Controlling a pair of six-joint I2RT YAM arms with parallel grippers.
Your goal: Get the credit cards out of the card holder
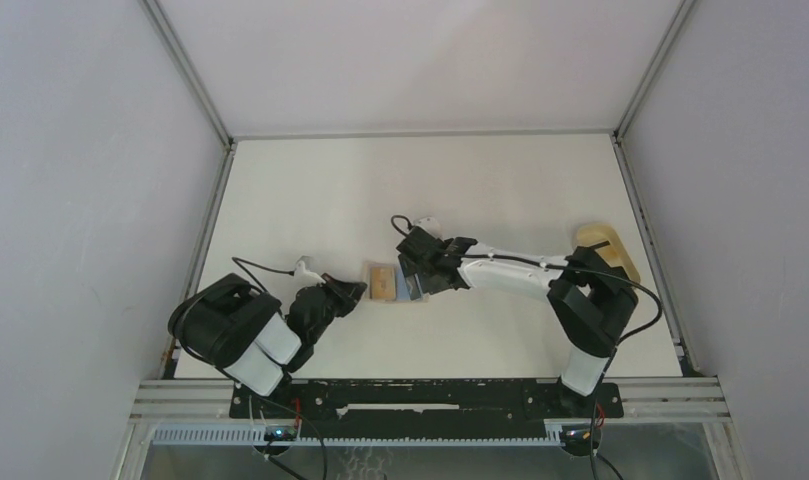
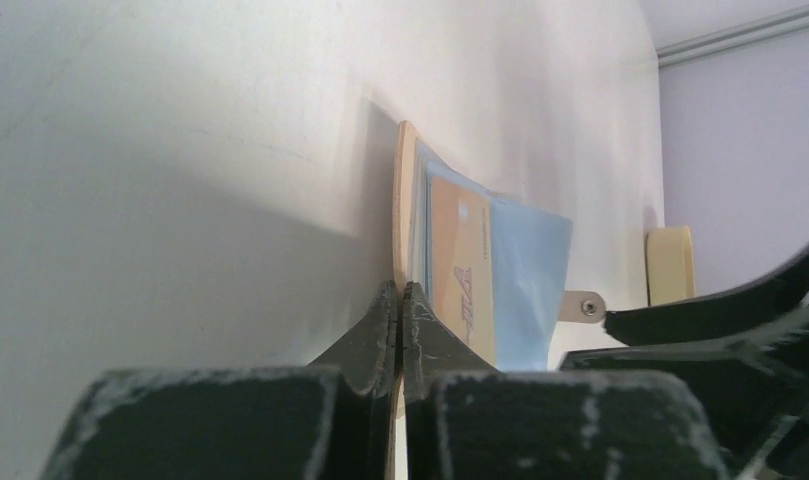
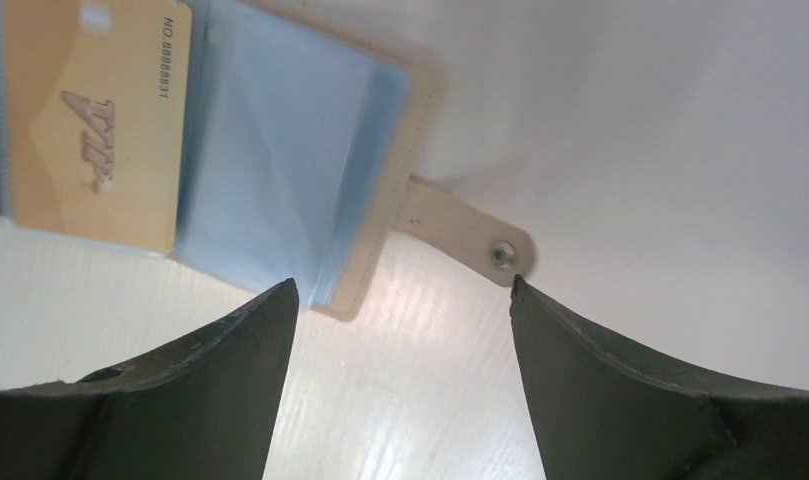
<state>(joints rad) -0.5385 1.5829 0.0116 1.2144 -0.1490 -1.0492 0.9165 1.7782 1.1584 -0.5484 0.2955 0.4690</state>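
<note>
Looking down the left wrist view, I see the left jaws pressed tight together, with the thin tan edge of the card holder [image 2: 408, 200] pinched between the fingers [image 2: 365, 345]. From that grip the cover runs away from the camera, seen edge-on. Over on the other side, the right jaws stand wide apart and grip nothing. They hang just above the card holder's outer edge, and the snap tab [image 3: 470, 240] sticks out of the cover between the two fingertips [image 3: 230, 360].

The card holder lies open on the counter [image 1: 380, 190], roughly midway between my two arms. Its light blue sleeves [image 3: 270, 150] are fanned out toward the right jaws. A gold card [image 3: 95, 120], printed with "VIP" and a number, sits tucked in one sleeve on the side nearer the left jaws. I can't tell whether the other sleeves hold any cards.

Well off to the right, near the counter's edge, sits a tan tray [image 1: 608, 248], apart from everything else.
</note>
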